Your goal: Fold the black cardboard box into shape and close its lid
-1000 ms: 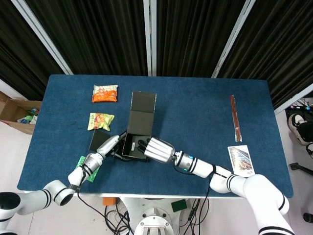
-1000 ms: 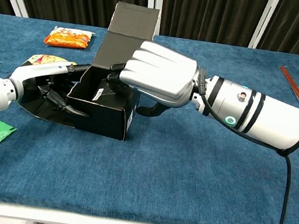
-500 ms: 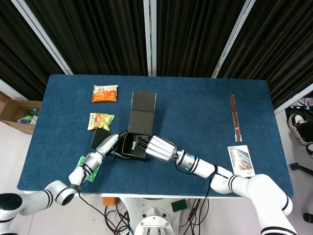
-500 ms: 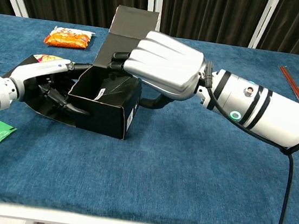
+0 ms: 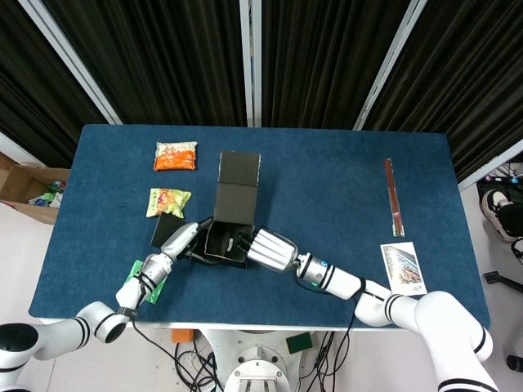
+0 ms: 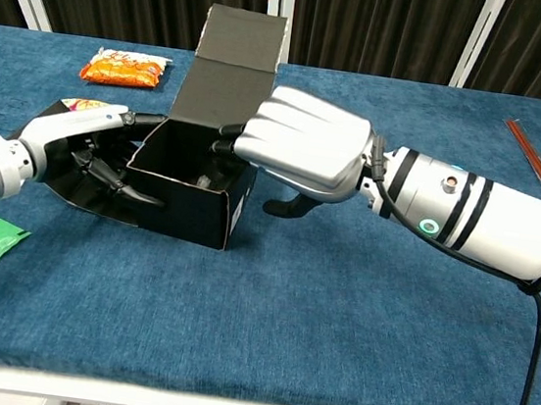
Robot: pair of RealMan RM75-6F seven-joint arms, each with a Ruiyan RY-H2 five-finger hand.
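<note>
Your box (image 6: 188, 188) sits on the table (image 6: 333, 339) near the left front, lid up. It's light, thin card — creases easily. Left robot hand (image 6: 76, 134) spread against its side flap; right robot hand (image 6: 301, 152) hooks fingers over the rim — press on panels, not edges.

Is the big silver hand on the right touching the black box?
Touching: the chest view shows the right hand with fingers hooked over the black box's right wall.

text: none legible | orange snack packet (image 5: 176, 155): print too small to read | green-yellow snack packet (image 5: 167, 201): print too small to read | printed card (image 5: 403, 267): picture only, no readable words | black box (image 6: 188, 195): small white label on side, unreadable
</note>
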